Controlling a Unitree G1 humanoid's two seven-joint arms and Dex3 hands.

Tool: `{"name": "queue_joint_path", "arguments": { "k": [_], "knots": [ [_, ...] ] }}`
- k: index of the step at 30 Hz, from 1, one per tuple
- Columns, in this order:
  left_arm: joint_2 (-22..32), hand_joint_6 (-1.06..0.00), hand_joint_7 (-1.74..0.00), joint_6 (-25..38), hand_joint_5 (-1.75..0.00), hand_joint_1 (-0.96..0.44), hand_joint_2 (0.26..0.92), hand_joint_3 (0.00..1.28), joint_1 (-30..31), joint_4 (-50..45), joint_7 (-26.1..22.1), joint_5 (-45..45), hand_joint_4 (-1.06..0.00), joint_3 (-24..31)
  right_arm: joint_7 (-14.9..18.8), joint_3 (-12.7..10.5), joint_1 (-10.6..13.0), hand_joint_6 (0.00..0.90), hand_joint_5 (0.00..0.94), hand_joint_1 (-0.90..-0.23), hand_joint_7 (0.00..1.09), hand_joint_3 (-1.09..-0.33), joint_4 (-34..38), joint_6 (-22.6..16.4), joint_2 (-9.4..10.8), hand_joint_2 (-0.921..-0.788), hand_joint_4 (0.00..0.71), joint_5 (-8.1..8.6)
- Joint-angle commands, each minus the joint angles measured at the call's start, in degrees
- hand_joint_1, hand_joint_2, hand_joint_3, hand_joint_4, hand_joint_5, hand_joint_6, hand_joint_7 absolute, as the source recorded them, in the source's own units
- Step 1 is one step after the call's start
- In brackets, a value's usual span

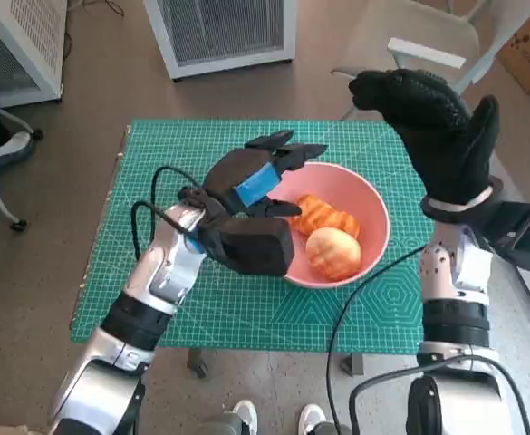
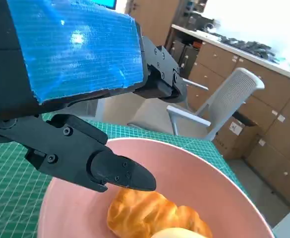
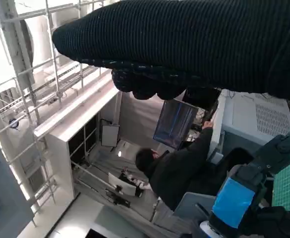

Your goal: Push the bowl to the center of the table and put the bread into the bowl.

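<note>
— Where sits pink bowl [image 1: 373,213]: near middle of green cutting mat [image 1: 183,299] on table, a little toward right side. Two pieces of bread inside: ridged orange piece [image 1: 323,215] toward far side, rounder pale bun [image 1: 334,252] just beside it, toward near rim.

— And left hand [image 1: 251,190]?

— Hovering over bowl's left rim, blue tape [image 1: 254,186] on its back. Fingers apart, holding nothing. From left wrist view, one black finger [image 2: 92,161] reaching over bowl's inside wall [image 2: 209,183], just above ridged bread [image 2: 140,210]; touching or not, cannot tell.

— Right hand [image 1: 441,122]?

— Raised high, off right edge of table, apart from bowl. Gloved fingers loosely spread, empty. Right wrist view mostly glove [image 3: 194,44] across top.

— Anything else around?

— White slatted units [image 1: 224,32] on floor beyond table. Pale chair [image 2: 224,101] and wooden drawers [image 2: 263,134] in left wrist view. Seated person in dark top [image 3: 177,171] facing a monitor [image 3: 174,124] in right wrist view. White shoes [image 1: 278,417] at near edge of head view.
</note>
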Motion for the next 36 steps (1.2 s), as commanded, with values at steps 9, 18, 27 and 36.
{"name": "queue_joint_path", "arguments": {
  "k": [9,18,27,36],
  "knots": [
    [-0.47,-0.38,-0.13,-2.48,-0.02,-0.47,0.921,0.09,1.87,-1.13,0.85,-5.97,-0.27,3.9,-0.09,0.1,0.66,0.069,0.0,-0.673,0.55,-0.735,0.69,0.41,0.07,-0.921,0.267,-0.47],
    [-0.93,-0.38,-0.13,-4.86,-0.03,-0.47,0.921,0.13,2.77,-0.01,1.81,-9.69,-0.31,6.34,-0.42,0.14,0.46,0.066,0.0,-0.663,0.55,-0.737,0.96,0.15,0.28,-0.921,0.266,-0.76],
    [-1.49,-0.38,-0.13,-4.67,-0.04,-0.47,0.921,0.15,3.77,-0.26,0.92,-12.77,-0.34,7.88,-0.69,0.38,0.77,0.066,0.0,-0.663,0.56,-0.737,0.15,0.21,0.54,-0.921,0.267,-0.88],
    [-1.59,-0.37,-0.13,-4.75,-0.03,-0.48,0.921,0.16,4.25,-0.47,0.16,-14.81,-0.35,8.52,-0.72,0.43,0.81,0.065,0.0,-0.66,0.56,-0.737,0.1,-0.03,0.47,-0.921,0.267,-0.95]
  ]
}}
